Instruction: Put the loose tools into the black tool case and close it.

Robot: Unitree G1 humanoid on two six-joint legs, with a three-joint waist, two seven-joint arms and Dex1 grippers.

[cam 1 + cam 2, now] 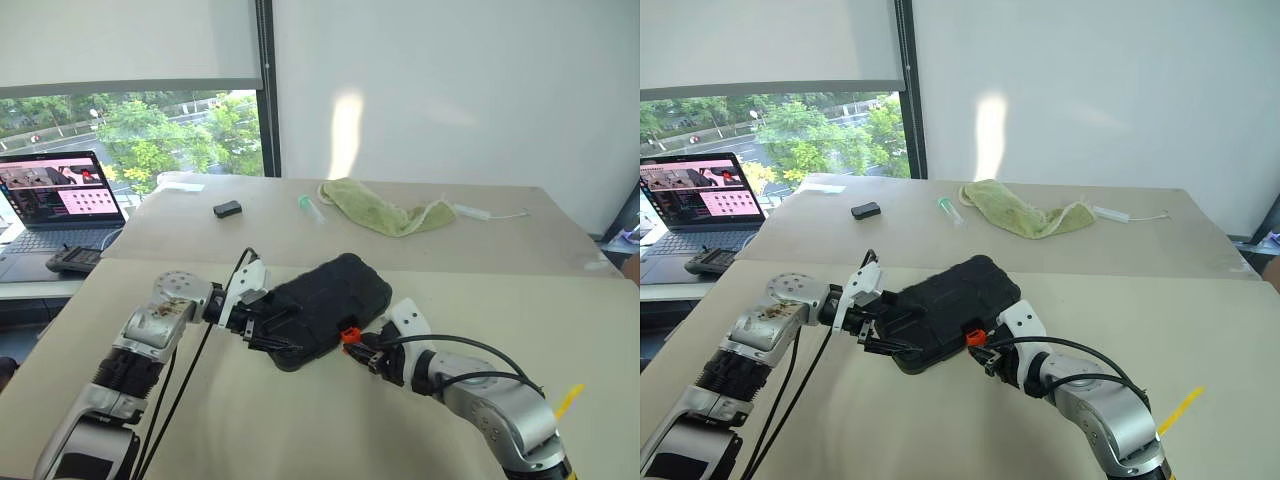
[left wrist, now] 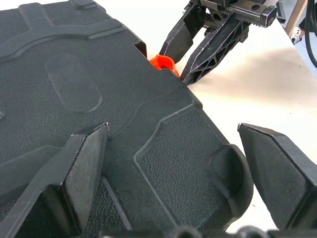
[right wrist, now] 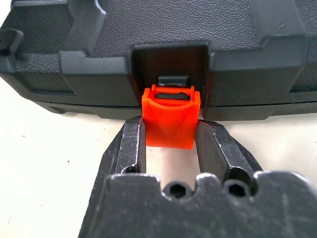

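The black tool case [image 1: 330, 295] lies closed on the beige table, lid up, its small orange latch [image 3: 171, 119] facing my right arm. My right gripper [image 3: 171, 124] has a finger pressed against each side of that latch, and it also appears in the left wrist view [image 2: 172, 67]. My left gripper [image 1: 268, 325] is open at the case's opposite end. Its fingers [image 2: 84, 173] are spread wide over the textured lid corner. The loose tools are out of view.
On the far half of the table lie a green cloth [image 1: 385, 210], a small black block [image 1: 227, 209], a green-capped tube [image 1: 310, 208] and a white cable [image 1: 490, 213]. A laptop [image 1: 60, 200] stands at the left. A yellow mark [image 1: 568, 400] sits near my right arm.
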